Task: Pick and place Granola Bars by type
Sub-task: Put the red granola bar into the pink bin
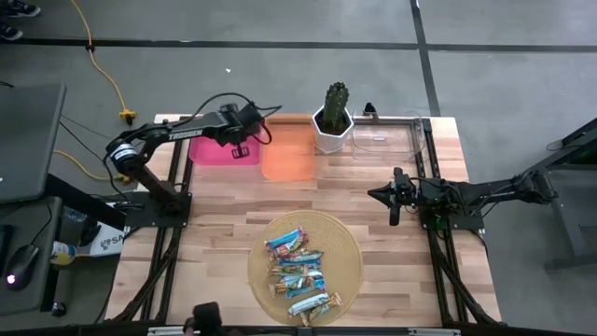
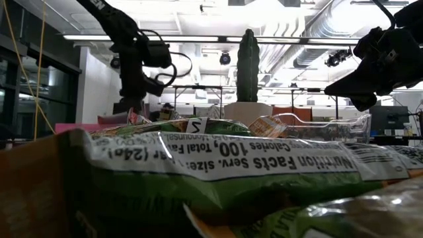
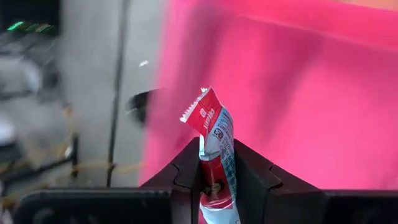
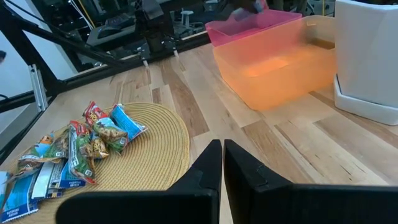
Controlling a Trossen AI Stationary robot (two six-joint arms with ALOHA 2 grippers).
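Note:
My left gripper [image 1: 241,145] hangs over the pink bin [image 1: 224,154] at the table's far left. It is shut on a red, white and blue granola bar [image 3: 210,121]. Several more granola bars [image 1: 298,271], in blue-and-white and brownish wrappers, lie in a heap on the round woven mat [image 1: 350,257] near the front edge. An orange bin [image 1: 287,157] stands right of the pink one. My right gripper [image 4: 222,155] waits shut and empty over the table's right side [image 1: 394,201]. My left gripper pinches the bar's flat faces [image 3: 217,158] between its two fingers. The fingers slant downward over the pink bin. The bar's crimped red end [image 3: 200,109] sticks out past the fingertips, lifted clear of the bin.
A green cactus in a white pot [image 1: 333,121] stands right of the orange bin. A clear bin [image 1: 392,138] stands at the far right. Bare wood lies between the mat and the bins.

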